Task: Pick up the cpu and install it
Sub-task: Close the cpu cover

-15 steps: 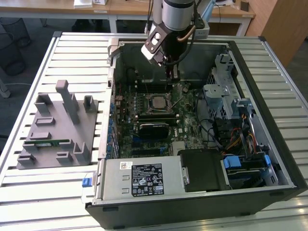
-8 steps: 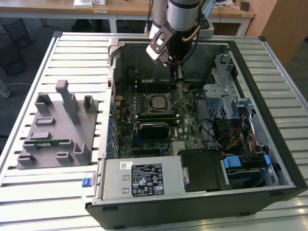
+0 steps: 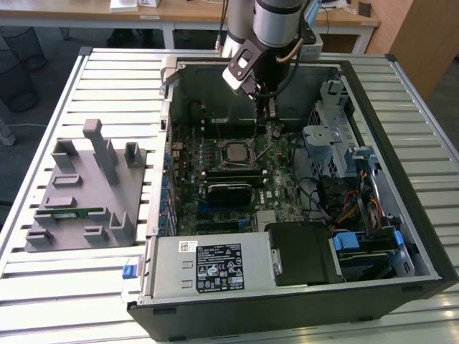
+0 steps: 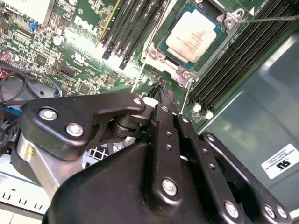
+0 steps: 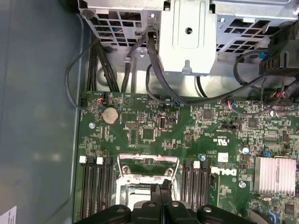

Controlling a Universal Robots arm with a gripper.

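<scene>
**Room and surface.** Pale wooden desks [image 3: 186, 11] stand at twelve o'clock, taking the exterior view as the dial. Below them a slatted metal table [image 3: 430, 179] carries everything. Bare slats show along its three o'clock edge and in a narrow strip between the two loads.

**Large items.** An open computer case [image 3: 287, 309] lies on its side over the centre and the three o'clock half of the table. A grey fixture tray [image 3: 79, 208] sits at nine o'clock, apart from the case wall, with a green memory stick [image 3: 72, 212] lying in it.

**Inside the case.** A silver labelled box [image 3: 208, 265] and a black block [image 3: 305, 254] line the six o'clock wall, and a drive cage [image 3: 333, 136] stands at three o'clock. The green motherboard [image 3: 190, 165] covers the floor, with the bare grey case wall beyond it at twelve.

**Arm.** The arm [image 3: 276, 21] descends from twelve o'clock into the case.

**Gripper.** The gripper [image 3: 267, 115] hangs just above the board. In both wrist views [image 4: 163, 88] [image 5: 161, 189] its jaws are pressed together, with nothing seen between them.

**The cpu.** The cpu [image 3: 237, 151] lies flat in its socket at the board's centre — silvery top up [image 4: 196, 35]. It sits near the fingertips at about seven o'clock from them, not touching.
</scene>
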